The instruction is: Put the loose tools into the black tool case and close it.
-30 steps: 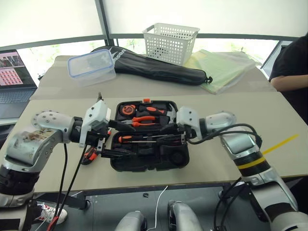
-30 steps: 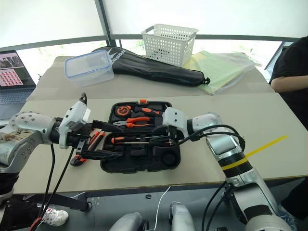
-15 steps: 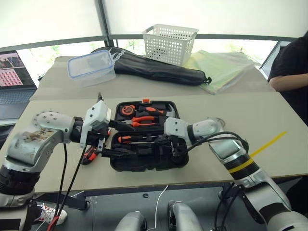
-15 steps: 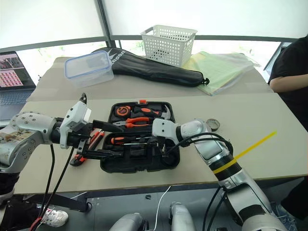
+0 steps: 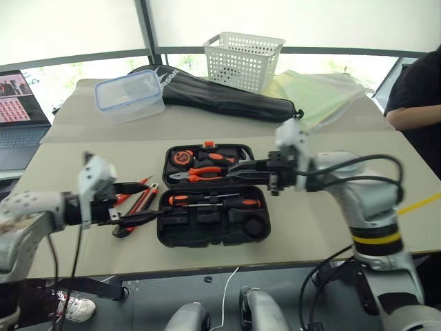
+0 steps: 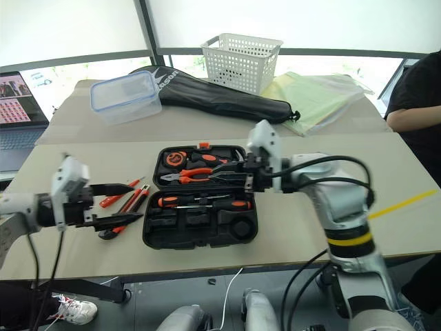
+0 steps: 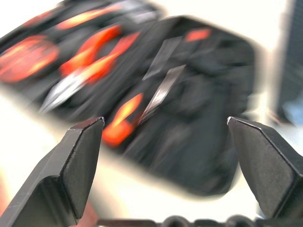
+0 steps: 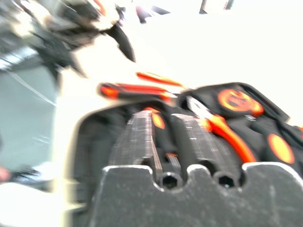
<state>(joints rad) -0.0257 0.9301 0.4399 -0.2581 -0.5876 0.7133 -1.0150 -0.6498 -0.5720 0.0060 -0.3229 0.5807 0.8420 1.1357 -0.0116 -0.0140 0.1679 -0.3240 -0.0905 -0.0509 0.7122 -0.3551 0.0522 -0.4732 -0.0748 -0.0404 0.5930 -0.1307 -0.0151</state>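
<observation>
Far left: laptop point(image 5: 17, 110) at the table edge.
Left gripper point(image 6: 118, 203) hangs over the near-left part of the table point(image 5: 331, 234), pointing right toward the case, fingers spread wide, nothing between them.
Just right of it, loose on the table: thin red screwdriver point(image 6: 116, 195), and the orange-and-black knife point(image 6: 133, 201) lying beside it, both left of the case and apart from it. A dark item sits near the knife's near end; cannot tell what it is.
Middle: black tool case point(image 5: 210, 195) lies open flat. Far half holds tape measure point(image 5: 182, 156), pliers point(image 5: 200, 173) and a hammer head. Near half holds 2 orange-and-black screwdrivers point(image 5: 213, 201) lying left-right in their slots; the recesses at the near edge look dark, contents unclear.
Right gripper point(image 5: 241, 166) hovers above the right side of the case, pointing left over the pliers. Its 2 fingers sit close together with a narrow gap; wrist view shows nothing pinched.
Far side, left to right: clear lidded box point(image 5: 129, 96), long black bag point(image 5: 220, 96), white basket point(image 5: 243, 61), yellow-green sheets point(image 5: 313, 93).
Far right: a person's arm in a black sleeve point(image 5: 417, 89) at the table edge.
</observation>
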